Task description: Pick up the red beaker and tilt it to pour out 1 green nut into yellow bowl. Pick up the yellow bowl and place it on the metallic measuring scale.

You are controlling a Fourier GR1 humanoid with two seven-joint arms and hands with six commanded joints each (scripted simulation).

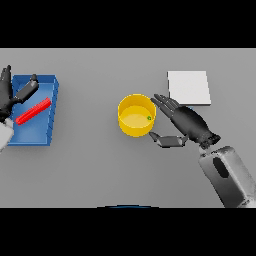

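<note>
Grey table [90, 165], plain surface. Right hand [187, 122] spread, fingers straight, just right of the yellow bowl [136, 116]; fingertips at its rim, contact uncertain. Green nut [149, 118] inside the bowl, on the hand's side. Metallic scale [189, 87] behind the hand. Far left: left hand [11, 95] relaxed over blue tray [50, 117] holding the red beaker [33, 110], lying flat.

Head view looks down (steeply) at table [90, 165].

Left hand [9, 95] partly cut off by the picture's left edge.
</note>
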